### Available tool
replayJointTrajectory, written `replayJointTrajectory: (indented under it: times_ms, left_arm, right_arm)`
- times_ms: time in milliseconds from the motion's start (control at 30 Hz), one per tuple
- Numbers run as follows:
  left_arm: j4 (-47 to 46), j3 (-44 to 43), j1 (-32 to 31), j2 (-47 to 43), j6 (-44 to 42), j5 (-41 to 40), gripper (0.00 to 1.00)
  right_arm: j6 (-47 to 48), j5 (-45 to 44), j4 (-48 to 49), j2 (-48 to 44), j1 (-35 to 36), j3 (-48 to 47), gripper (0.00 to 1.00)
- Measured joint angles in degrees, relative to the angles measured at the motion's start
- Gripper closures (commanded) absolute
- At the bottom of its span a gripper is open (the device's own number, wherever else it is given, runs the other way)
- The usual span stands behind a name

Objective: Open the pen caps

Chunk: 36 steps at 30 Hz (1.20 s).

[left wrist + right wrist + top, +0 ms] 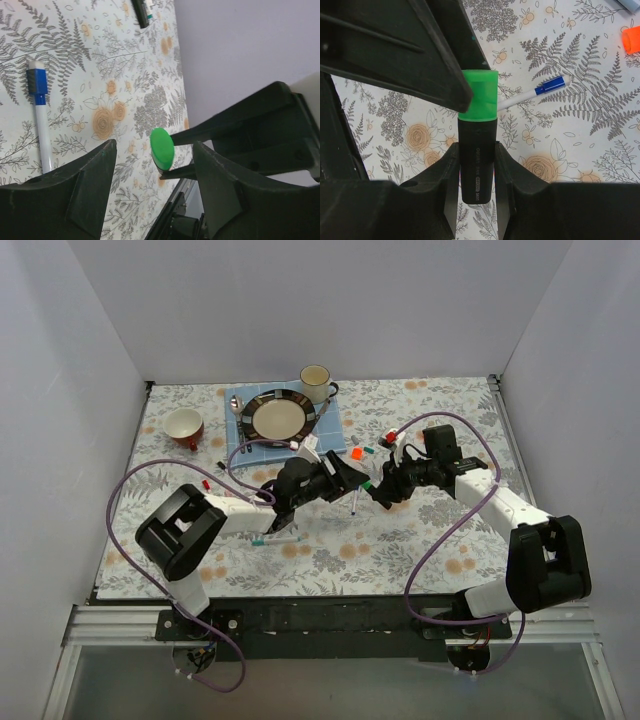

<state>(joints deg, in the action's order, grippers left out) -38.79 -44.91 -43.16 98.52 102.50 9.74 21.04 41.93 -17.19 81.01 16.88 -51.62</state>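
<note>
My right gripper (476,155) is shut on the barrel of a thick black marker (477,165) and holds it above the table. The marker's green cap (478,95) is on and points toward my left gripper (155,167). That gripper is open, with its jaws on either side of the cap's round green end (161,148), not closed on it. In the top view the two grippers meet at mid-table, the left (345,478) and the right (386,488), with the green cap (366,484) between them. A white pen with a blue cap (39,110) lies on the cloth below.
Loose orange (355,452) and green (368,451) caps lie behind the grippers. Another white pen (275,537) lies at front left. A second black marker (141,11) lies nearby. A plate (258,400), mug (316,383) and red bowl (185,427) stand at the back.
</note>
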Motion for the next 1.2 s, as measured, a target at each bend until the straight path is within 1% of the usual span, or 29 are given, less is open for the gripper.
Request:
replayJointTrajectory:
  times_ms: [33, 100, 200, 267, 300, 433, 600, 700, 733, 833, 867, 900, 933, 1000, 1033, 1133, 1200]
  left_arm:
    - [0.4, -0.5, -0.4, 0.6, -0.1, -0.7, 0.41]
    - [1.7, -1.4, -1.2, 1.4, -0.4, -2.3, 0.47]
    - [3.5, -3.2, -2.4, 1.7, -1.4, -5.1, 0.58]
    - [4.3, -4.4, -3.2, 1.7, -2.3, -7.0, 0.67]
    - [4.5, -4.9, -3.4, 1.7, -2.6, -7.8, 0.69]
    - [5.2, -5.8, -3.8, 1.9, -3.9, -9.2, 0.71]
    - [5.0, -5.9, -3.8, 3.3, -4.3, -8.7, 0.67]
    - [5.0, -6.3, -3.8, 4.3, -4.7, -7.7, 0.68]
    - [5.1, -6.3, -3.8, 4.5, -4.9, -7.4, 0.71]
    - [4.6, -6.6, -3.8, 4.8, -5.1, -6.8, 0.96]
    - [4.1, -6.6, -3.8, 4.8, -5.0, -6.7, 1.00]
    - [3.6, -6.8, -3.8, 4.8, -5.2, -6.3, 1.00]
    - [3.5, -6.9, -3.8, 4.8, -5.4, -6.2, 1.00]
    - [3.3, -6.8, -3.8, 4.8, -5.8, -5.9, 1.00]
    - [3.2, -6.8, -3.8, 4.8, -6.2, -5.6, 1.00]
    - [1.9, -6.7, -3.5, 4.8, -8.2, -3.1, 1.00]
    - [-0.5, -6.2, -3.0, 4.8, -10.5, 0.8, 1.00]
  right_arm:
    - [0.1, 0.3, 0.0, 0.0, 0.0, 0.0, 0.99]
    - [0.2, 0.8, 0.0, 0.0, 0.0, 0.0, 0.99]
    - [0.2, 1.2, 0.0, 0.0, 0.0, 0.0, 0.99]
    - [0.2, 1.2, 0.0, 0.0, 0.0, 0.0, 0.99]
    - [0.1, 1.2, 0.0, 0.0, 0.0, 0.0, 0.99]
    - [0.1, 1.2, 0.2, 0.0, 0.0, 0.0, 0.99]
    - [-0.1, 0.8, 0.2, 0.0, 0.0, 0.2, 0.99]
    - [-0.3, 0.6, 0.3, 0.0, 0.0, 0.8, 0.99]
    - [-0.5, 0.6, 0.2, 0.0, 0.0, 0.9, 0.99]
    - [-0.8, 0.4, 0.2, 0.0, 0.0, 0.9, 0.99]
    - [-0.8, 0.3, 0.2, 0.0, 0.0, 0.9, 0.98]
    - [-0.8, 0.2, 0.3, 0.0, 0.0, 0.9, 0.92]
    - [-0.8, 0.2, 0.4, 0.0, 0.0, 0.9, 0.75]
    - [-0.9, 0.6, 0.5, 0.1, 0.0, 0.9, 0.56]
    - [-0.9, 0.7, 0.5, 0.1, 0.0, 0.9, 0.40]
    - [-0.3, 3.3, 0.4, 0.5, -0.3, 0.9, 0.29]
    - [0.2, 5.8, 0.1, 1.3, -0.9, 0.9, 0.28]
